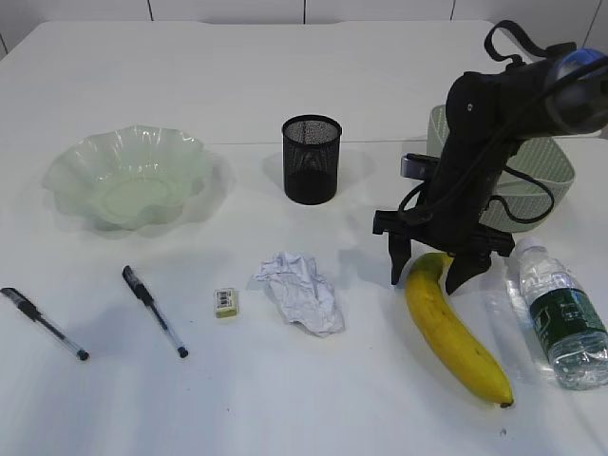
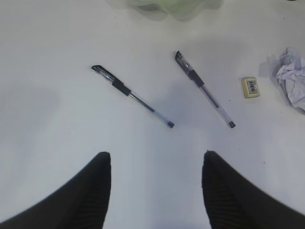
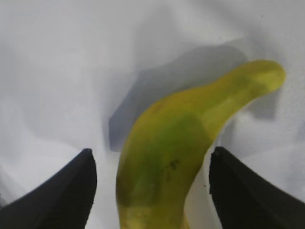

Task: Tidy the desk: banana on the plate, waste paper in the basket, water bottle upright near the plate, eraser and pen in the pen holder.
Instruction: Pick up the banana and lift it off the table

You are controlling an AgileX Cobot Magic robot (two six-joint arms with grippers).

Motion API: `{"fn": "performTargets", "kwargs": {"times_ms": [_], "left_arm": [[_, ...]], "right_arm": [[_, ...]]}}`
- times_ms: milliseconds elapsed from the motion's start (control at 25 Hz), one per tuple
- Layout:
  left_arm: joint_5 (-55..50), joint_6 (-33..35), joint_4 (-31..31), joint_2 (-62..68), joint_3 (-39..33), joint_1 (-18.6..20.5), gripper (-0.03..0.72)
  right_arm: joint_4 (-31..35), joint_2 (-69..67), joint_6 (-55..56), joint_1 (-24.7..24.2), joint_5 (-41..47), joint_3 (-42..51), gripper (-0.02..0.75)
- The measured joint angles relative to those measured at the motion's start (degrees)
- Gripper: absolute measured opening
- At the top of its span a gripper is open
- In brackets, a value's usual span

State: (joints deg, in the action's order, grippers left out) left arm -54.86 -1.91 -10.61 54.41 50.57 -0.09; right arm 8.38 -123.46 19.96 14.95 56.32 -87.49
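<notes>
Toward the table's right edge, right gripper (image 1: 427,271) hangs spread-jawed astride the stem end of the banana (image 1: 459,335), not yet clamped; best to settle lower, centre the fruit and close gently; left gripper (image 2: 155,191) open, idle above the pens (image 2: 132,96).

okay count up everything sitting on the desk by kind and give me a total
Pens: 2
Eraser: 1
Crumpled paper: 1
Banana: 1
Water bottle: 1
Plate: 1
Pen holder: 1
Basket: 1
Total: 9
</notes>
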Motion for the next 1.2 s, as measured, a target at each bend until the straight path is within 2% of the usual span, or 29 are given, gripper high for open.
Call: {"fn": "performTargets", "kwargs": {"times_ms": [120,200,320,440,720,920,1200], "left_arm": [[0.00,0.00,0.10,0.14,0.00,0.00,0.424],[0.00,0.00,0.04,0.17,0.00,0.00,0.424],[0.00,0.00,0.04,0.17,0.00,0.00,0.424],[0.00,0.00,0.13,0.17,0.00,0.00,0.424],[0.00,0.00,0.13,0.17,0.00,0.00,0.424],[0.00,0.00,0.13,0.17,0.00,0.00,0.423],[0.00,0.00,0.13,0.17,0.00,0.00,0.422]], "right_arm": [[0.11,-0.13,0.35,0.00,-0.13,0.00,0.527],[0.11,-0.13,0.46,0.00,-0.13,0.00,0.471],[0.24,-0.13,0.68,0.00,-0.13,0.00,0.346],[0.24,-0.13,0.68,0.00,-0.13,0.00,0.291],[0.53,-0.13,0.01,0.00,-0.16,0.00,0.246],[4.10,0.24,-2.57,0.00,-0.05,0.00,0.245],[4.86,5.76,-5.09,0.00,0.83,0.00,0.243]]}}
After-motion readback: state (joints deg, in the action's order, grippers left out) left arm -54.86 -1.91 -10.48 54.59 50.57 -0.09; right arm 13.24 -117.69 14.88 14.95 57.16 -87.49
